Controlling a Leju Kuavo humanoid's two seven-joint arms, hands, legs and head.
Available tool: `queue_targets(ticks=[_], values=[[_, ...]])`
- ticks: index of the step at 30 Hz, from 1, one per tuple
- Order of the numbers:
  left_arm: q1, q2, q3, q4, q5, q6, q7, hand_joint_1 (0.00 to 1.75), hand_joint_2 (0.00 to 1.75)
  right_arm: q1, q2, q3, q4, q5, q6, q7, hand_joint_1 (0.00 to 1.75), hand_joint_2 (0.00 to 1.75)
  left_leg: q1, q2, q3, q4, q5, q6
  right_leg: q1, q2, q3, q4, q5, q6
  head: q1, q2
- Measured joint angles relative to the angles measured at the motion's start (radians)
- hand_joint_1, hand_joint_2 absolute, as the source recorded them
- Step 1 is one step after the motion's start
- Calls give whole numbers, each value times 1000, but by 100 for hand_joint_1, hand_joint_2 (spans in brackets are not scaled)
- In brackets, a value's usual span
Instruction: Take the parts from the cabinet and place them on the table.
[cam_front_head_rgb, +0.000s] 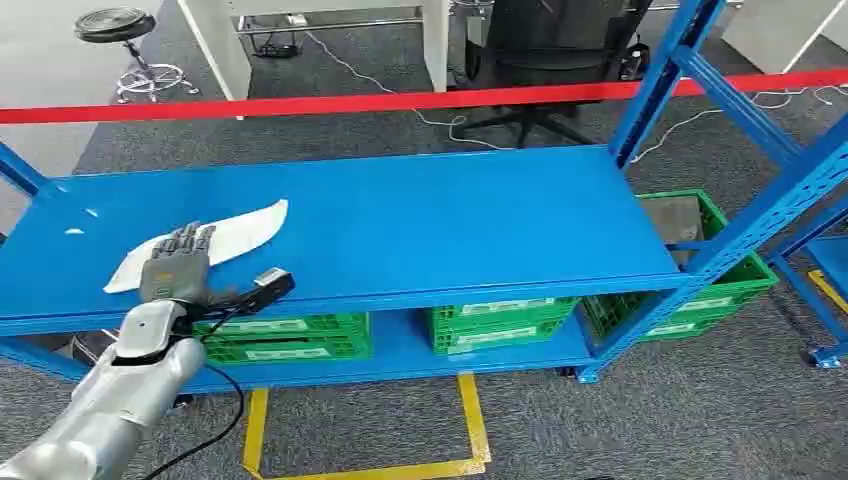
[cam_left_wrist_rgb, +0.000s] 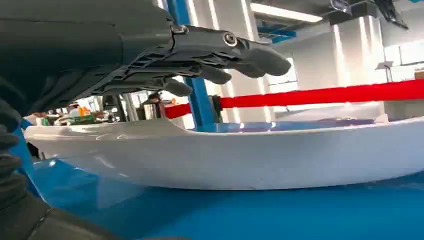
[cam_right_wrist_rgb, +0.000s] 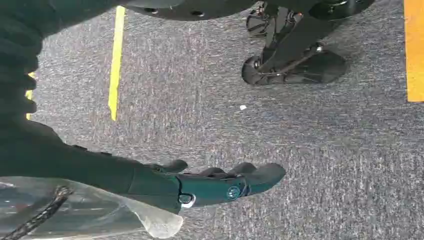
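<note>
A white curved, wing-shaped part (cam_front_head_rgb: 245, 228) lies flat on the top of the blue shelf (cam_front_head_rgb: 450, 220), near its left end. My left hand (cam_front_head_rgb: 178, 262) is stretched over the part's near end with straight, spread fingers. In the left wrist view the fingers (cam_left_wrist_rgb: 210, 50) hover a little above the white part (cam_left_wrist_rgb: 225, 155), with a gap between them and nothing held. My right hand (cam_right_wrist_rgb: 210, 185) hangs over the grey carpet, fingers extended and holding nothing.
Green crates (cam_front_head_rgb: 500, 322) stand on the lower shelf, and another green crate (cam_front_head_rgb: 700, 290) sits at the right end. A red tape (cam_front_head_rgb: 400, 100) runs behind the shelf. Blue uprights (cam_front_head_rgb: 655, 90) rise at the right. Yellow floor lines (cam_front_head_rgb: 470, 420) mark the carpet in front.
</note>
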Motion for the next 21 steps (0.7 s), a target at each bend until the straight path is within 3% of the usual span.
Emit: queue_targets(ticks=[2,3,5,6,7,9,21], values=[[-20,-2,-1,24,-16,-26,31,0,175,-1,0,0,0,2,2,0,0,175,0,0,0,0,0,0,0,0,0,0,0,0,0,0],[-31,-3,-1,36,-23,-38,42,23,175,-1,0,0,0,4,3,0,0,175,0,0,0,0,0,0,0,0,0,0,0,0,0,0],[-54,-4,-1,62,-25,-56,58,86,175,-1,0,0,0,6,4,0,0,175,0,0,0,0,0,0,0,0,0,0,0,0,0,0],[-64,-4,-1,77,-26,-63,63,152,175,-1,0,0,0,7,6,0,0,175,0,0,0,0,0,0,0,0,0,0,0,1,0,0],[-74,-4,-1,96,-31,-69,68,161,175,-1,0,1,0,10,7,0,0,175,0,0,0,0,0,0,0,0,0,0,1,1,0,0],[-88,-5,-1,123,-39,-73,78,169,175,0,0,1,1,13,8,2,0,175,0,0,0,0,0,0,0,0,0,0,1,1,0,0],[-131,-5,-1,212,-54,-86,101,169,175,0,0,1,4,19,10,6,0,175,0,0,0,0,1,0,0,0,0,0,1,0,0,0]])
